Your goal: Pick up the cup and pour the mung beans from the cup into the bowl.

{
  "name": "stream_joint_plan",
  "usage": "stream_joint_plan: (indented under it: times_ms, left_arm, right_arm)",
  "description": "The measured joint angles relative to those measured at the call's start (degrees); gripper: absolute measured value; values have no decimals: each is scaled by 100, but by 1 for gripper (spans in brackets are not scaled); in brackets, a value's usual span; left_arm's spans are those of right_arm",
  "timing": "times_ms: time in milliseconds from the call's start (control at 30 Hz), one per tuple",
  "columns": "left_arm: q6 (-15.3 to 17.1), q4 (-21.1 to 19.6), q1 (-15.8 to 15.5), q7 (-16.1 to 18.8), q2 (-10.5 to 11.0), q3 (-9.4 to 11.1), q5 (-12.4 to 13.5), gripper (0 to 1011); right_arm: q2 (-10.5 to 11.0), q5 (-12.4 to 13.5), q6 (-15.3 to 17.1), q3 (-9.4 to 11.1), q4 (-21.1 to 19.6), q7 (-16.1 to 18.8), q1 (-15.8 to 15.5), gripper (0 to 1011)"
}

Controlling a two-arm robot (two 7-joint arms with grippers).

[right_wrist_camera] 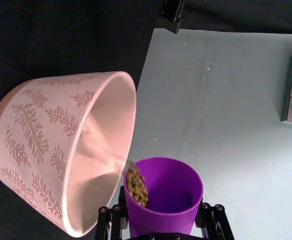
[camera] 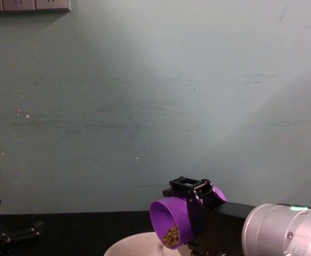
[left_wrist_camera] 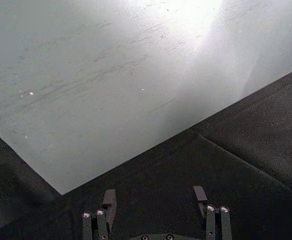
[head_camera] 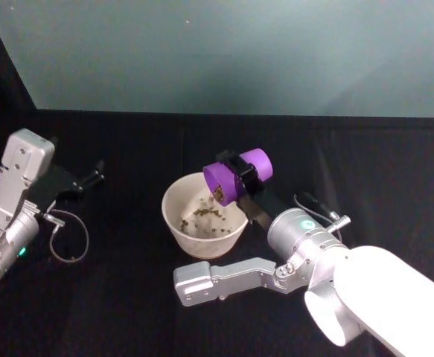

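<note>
My right gripper [head_camera: 243, 176] is shut on the purple cup [head_camera: 237, 175], holding it tipped on its side above the right rim of the pale bowl [head_camera: 178, 225], mouth toward the bowl. Mung beans [head_camera: 210, 219] lie in the bowl's bottom, and more mung beans [right_wrist_camera: 136, 186] are spilling over the cup's [right_wrist_camera: 163, 197] lip into the bowl [right_wrist_camera: 45, 130]. From the chest, the tilted cup [camera: 174, 216] hangs over the bowl's rim [camera: 139, 246] with beans [camera: 170, 237] at its mouth. My left gripper [head_camera: 90, 177] is parked open at the far left, holding nothing.
A black cloth [head_camera: 127, 297] covers the table, ending at a pale green wall [head_camera: 239, 52] behind. A loop of cable [head_camera: 69, 238] hangs by the left arm. My right forearm [head_camera: 224, 281] lies just in front of the bowl.
</note>
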Motion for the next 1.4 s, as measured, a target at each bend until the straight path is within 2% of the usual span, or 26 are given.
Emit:
stream_joint_plan:
  times_ms: [567,1400]
  left_arm:
    - [0,0,0,0,0,0,0,1000]
    - [0,0,0,0,0,0,0,1000]
  right_arm:
    - [-15,-138,30,-61,5,13,16,726]
    - [2,-197,52,-67,-57,29,-7,726]
